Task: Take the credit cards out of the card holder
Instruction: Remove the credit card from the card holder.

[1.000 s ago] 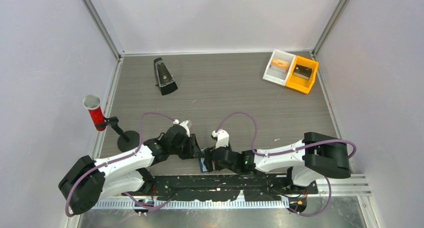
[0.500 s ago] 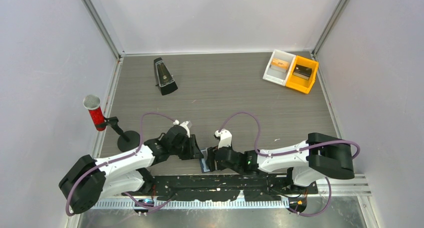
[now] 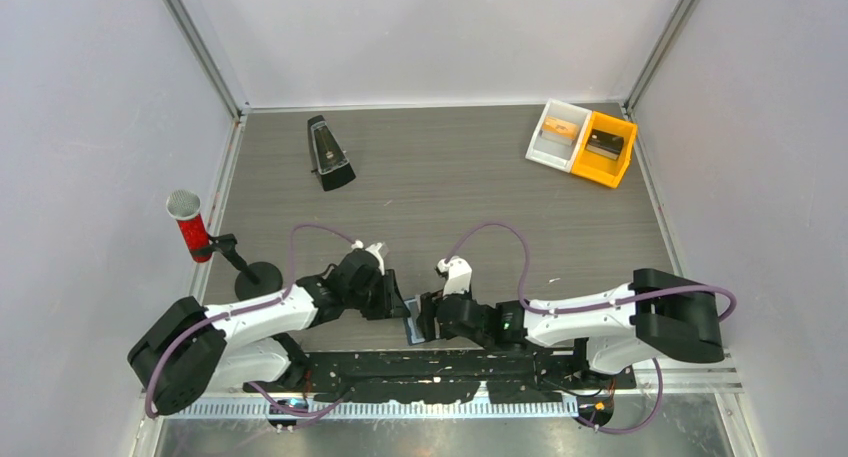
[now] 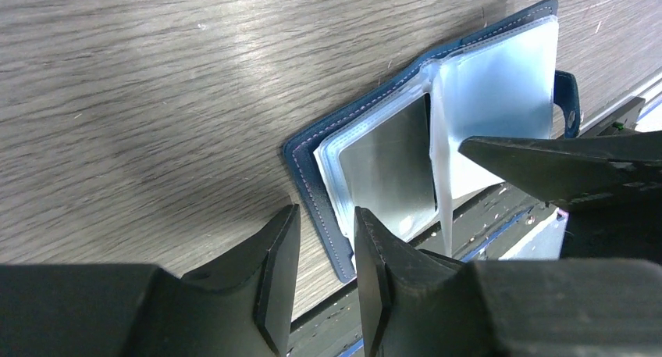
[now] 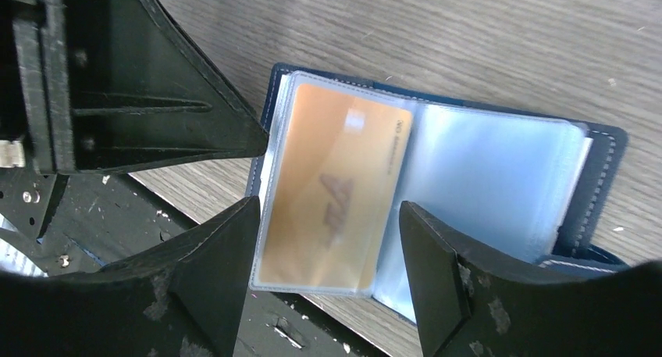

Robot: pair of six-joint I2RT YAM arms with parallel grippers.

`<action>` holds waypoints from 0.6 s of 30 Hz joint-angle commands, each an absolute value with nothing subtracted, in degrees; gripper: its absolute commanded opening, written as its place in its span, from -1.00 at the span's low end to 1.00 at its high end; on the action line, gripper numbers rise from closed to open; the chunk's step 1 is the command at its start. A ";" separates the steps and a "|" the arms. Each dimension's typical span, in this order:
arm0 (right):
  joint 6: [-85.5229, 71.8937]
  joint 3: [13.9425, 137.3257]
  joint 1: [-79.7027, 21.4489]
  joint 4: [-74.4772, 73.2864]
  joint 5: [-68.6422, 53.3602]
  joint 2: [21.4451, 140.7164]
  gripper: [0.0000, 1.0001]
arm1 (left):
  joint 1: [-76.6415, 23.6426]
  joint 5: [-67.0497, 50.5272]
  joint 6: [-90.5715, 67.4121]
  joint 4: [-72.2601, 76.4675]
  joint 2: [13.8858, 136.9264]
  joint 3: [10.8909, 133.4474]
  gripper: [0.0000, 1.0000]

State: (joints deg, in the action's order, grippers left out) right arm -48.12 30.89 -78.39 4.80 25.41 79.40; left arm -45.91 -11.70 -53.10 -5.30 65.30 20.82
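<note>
the table (image 3: 480, 177) carries the card holder (image 4: 500, 68) at its six o'clock edge, lying open and mostly hidden from above under both wrists. the right gripper (image 5: 328, 207) gapes wide astride the leaf with the orange card (image 5: 312, 154), clamping nothing i can see. the left gripper (image 4: 325, 216) is parted narrowly over the holder's cover edge, the corner showing between the fingers. a greyish card (image 4: 386, 169) shows blurrily through plastic.
</note>
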 commanded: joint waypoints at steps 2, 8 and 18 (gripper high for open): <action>-48.11 30.32 -78.66 0.88 31.33 73.87 0.48 | -46.15 -10.21 -51.24 -5.96 67.07 21.05 -0.32; -49.17 27.87 -78.59 -2.05 34.15 70.63 0.52 | -46.19 -10.27 -51.24 -5.84 68.16 21.18 -0.32; -45.98 28.61 -78.72 -0.42 30.62 68.24 0.52 | -46.38 -11.33 -51.25 -6.22 68.27 22.88 -0.31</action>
State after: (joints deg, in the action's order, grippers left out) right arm -47.48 27.70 -78.39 -2.74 30.76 69.38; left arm -46.02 -12.10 -53.08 -3.92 67.16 21.63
